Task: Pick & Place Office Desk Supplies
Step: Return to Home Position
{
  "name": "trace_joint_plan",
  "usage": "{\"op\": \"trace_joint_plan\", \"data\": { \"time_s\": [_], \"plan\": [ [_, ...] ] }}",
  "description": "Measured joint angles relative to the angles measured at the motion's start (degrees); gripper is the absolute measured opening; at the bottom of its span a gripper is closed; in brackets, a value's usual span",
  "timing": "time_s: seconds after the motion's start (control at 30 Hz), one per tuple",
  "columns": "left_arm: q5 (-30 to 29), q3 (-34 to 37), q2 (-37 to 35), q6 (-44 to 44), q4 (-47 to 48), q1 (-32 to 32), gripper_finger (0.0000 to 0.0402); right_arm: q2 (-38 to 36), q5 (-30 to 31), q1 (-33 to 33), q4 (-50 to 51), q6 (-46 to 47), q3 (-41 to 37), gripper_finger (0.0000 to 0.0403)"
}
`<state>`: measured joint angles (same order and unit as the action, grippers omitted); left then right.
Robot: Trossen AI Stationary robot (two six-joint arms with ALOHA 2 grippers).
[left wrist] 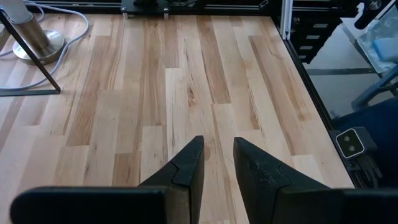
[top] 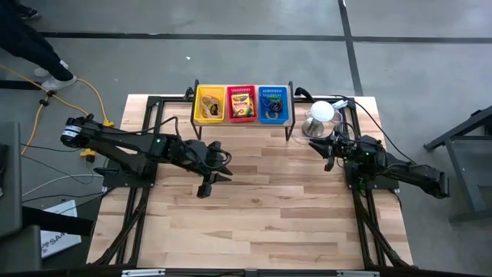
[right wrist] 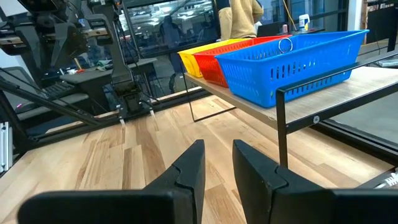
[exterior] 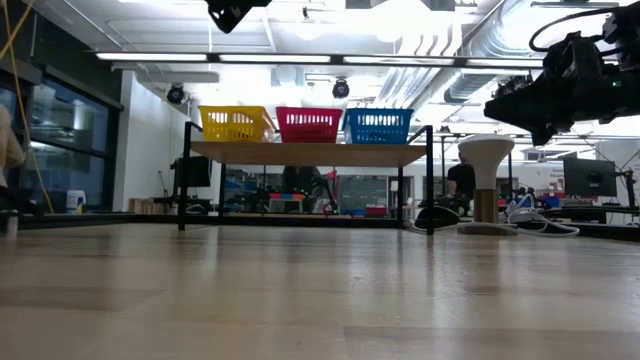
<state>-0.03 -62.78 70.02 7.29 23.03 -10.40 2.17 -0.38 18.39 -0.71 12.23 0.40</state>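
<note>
By the look of it, you had the sorting all but finished: the yellow bin (top: 210, 104), the red bin (top: 242, 104) and the blue bin (top: 272, 104) stood side by side on the shelf (exterior: 310, 153) at the far edge of the table (top: 269, 215), and I could spot no loose supplies on the boards. From above, the crayon boxes (top: 241, 102) showed as yellow-and-green packs lying in the red bin, tan rubber bands (top: 209, 108) lay in a heap in the yellow one, and the blue one held small coloured pieces too fine to name, with one ring (right wrist: 285, 45) caught on its rim. Your left end effector (left wrist: 217, 144) hung over bare wood near the middle of the table, fingers parted by a narrow gap and holding nothing. Your right end effector (right wrist: 217, 144) sat near the shelf's right leg, beside the white dome (top: 321, 111), equally narrow and empty. I judged that only parking both arms remained.
</note>
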Motion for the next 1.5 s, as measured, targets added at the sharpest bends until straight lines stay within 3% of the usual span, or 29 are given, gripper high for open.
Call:
{"op": "trace_joint_plan", "data": {
  "time_s": [0.23,0.4,0.67,0.83,1.13,1.33,1.5],
  "plan": [
    [-0.01,-0.01,0.00,-0.19,0.00,0.01,0.0083,0.00,0.00,0.00,0.00,0.00,-0.04,0.0069],
    [0.10,0.00,0.00,-5.19,0.00,-0.01,0.0083,0.00,0.00,0.00,0.00,0.00,-0.04,0.0069],
    [5.84,1.47,-1.93,-7.13,-1.03,2.77,0.0083,0.00,0.00,-0.02,0.00,0.00,-0.04,0.0069],
    [4.80,9.44,-8.99,-6.57,-2.89,4.58,0.0083,0.01,0.04,-0.02,0.00,0.00,-0.04,0.0069],
    [-0.76,28.84,-25.20,-5.97,-19.33,3.15,0.0083,0.02,0.11,-0.02,-0.13,0.00,-0.04,0.0069],
    [-1.75,40.95,-30.05,-9.14,-35.53,2.46,0.0083,0.02,0.17,-0.02,-0.16,0.00,-0.04,0.0069],
    [0.14,46.33,-32.41,-9.20,-40.02,3.64,0.0083,0.02,0.20,-0.02,-0.20,0.00,-0.04,0.0069]
  ]
}}
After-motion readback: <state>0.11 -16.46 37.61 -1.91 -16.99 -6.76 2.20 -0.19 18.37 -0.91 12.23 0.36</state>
